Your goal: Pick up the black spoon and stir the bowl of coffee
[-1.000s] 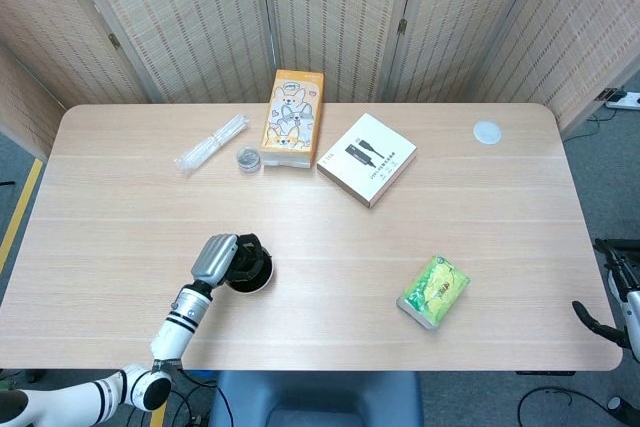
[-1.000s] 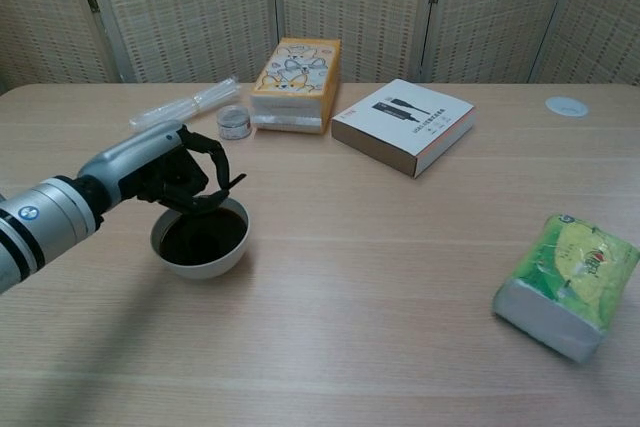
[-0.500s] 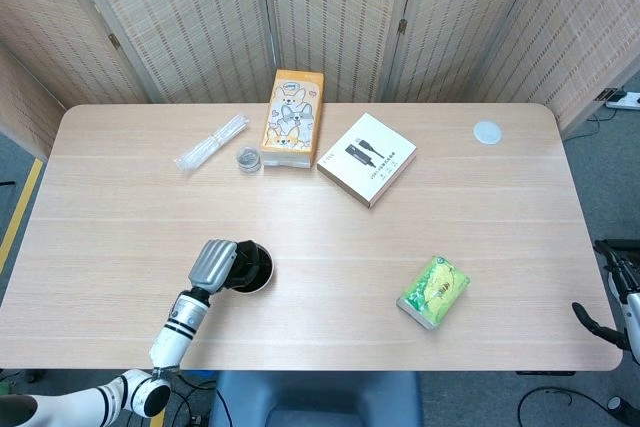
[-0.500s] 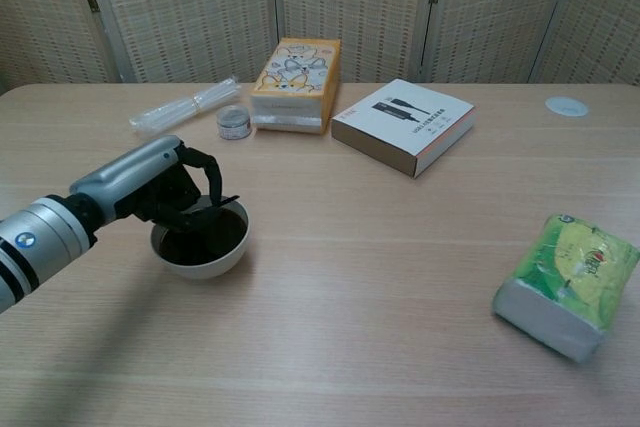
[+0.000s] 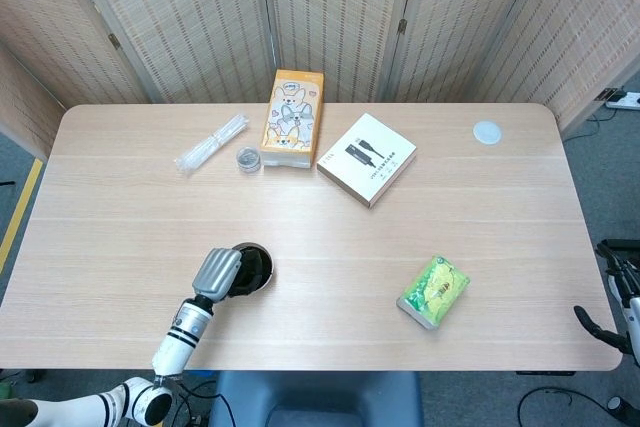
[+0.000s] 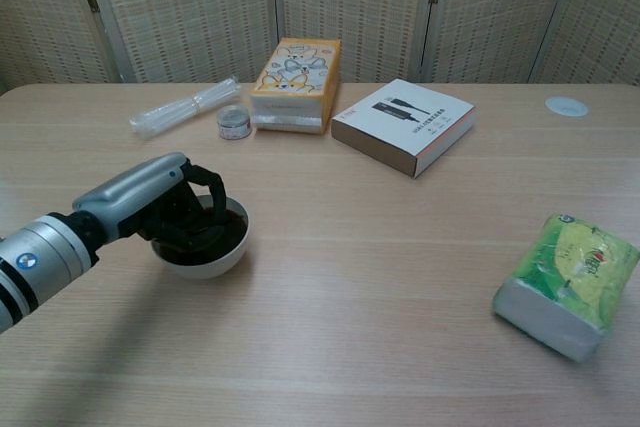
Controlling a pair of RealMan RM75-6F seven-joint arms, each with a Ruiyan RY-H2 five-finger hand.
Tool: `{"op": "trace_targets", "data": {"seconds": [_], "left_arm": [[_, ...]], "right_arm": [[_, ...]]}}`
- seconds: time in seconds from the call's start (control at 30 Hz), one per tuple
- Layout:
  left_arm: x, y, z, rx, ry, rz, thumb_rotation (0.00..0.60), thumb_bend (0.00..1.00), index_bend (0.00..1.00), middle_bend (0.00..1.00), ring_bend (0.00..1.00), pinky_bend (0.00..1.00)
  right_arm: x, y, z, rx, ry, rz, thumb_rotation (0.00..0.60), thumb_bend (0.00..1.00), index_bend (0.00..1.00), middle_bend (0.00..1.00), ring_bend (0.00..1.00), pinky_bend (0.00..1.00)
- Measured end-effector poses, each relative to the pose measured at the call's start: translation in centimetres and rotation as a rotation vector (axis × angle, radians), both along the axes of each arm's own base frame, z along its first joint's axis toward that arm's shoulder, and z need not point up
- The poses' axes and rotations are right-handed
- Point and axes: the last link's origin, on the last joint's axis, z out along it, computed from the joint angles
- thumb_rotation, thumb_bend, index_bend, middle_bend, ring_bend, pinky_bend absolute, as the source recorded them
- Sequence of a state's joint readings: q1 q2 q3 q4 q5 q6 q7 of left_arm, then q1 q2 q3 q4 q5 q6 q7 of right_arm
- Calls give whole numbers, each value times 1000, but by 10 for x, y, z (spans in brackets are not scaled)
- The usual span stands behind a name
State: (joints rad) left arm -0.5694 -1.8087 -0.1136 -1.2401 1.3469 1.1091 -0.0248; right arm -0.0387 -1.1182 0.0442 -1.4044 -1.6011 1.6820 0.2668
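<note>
A white bowl (image 6: pixel 228 251) of dark coffee (image 6: pixel 228 226) stands near the table's front left; it also shows as the bowl (image 5: pixel 263 269) in the head view. My left hand (image 6: pixel 160 192) lies over the bowl's left rim with its fingers curled down into the bowl, gripping the black spoon (image 6: pixel 200 235). Little of the spoon shows against the dark coffee. From above, the left hand (image 5: pixel 218 272) covers the bowl's left half. Dark fingers and a pale part of my right hand (image 5: pixel 598 323) show at the table's right edge.
At the back stand an orange carton (image 5: pixel 293 117), a white box (image 5: pixel 367 158), a small jar (image 5: pixel 247 158) and a plastic-wrapped bundle (image 5: pixel 212 143). A white disc (image 5: pixel 487 131) lies far right. A green packet (image 5: pixel 434 291) sits front right.
My left hand has sunk lower and drawn back toward me over the bowl. The spoon's end, which stuck out above the rim, now lies down inside the bowl.
</note>
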Motion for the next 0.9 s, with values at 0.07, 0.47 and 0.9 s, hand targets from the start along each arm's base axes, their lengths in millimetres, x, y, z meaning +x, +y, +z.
{"op": "trace_targets", "data": {"seconds": [0.07,0.47,0.9], "left_arm": [[2,-2,-2,-9,5,-6,600,464,662,1000,950,1000],[15,2,-11,-22,63,-35,600,464,660,1000,950,1000],[1,21,-4,30,97,39,600,464,660,1000,950,1000]], "right_arm": [[0,1,0,-3,-2,-1,600,168,90,207,353,207],[-3,5,1,-14,-9,1,600,167,90,210,357,212],[-3,5,0,-18,-13,10,600,168,90,214,365,220]]}}
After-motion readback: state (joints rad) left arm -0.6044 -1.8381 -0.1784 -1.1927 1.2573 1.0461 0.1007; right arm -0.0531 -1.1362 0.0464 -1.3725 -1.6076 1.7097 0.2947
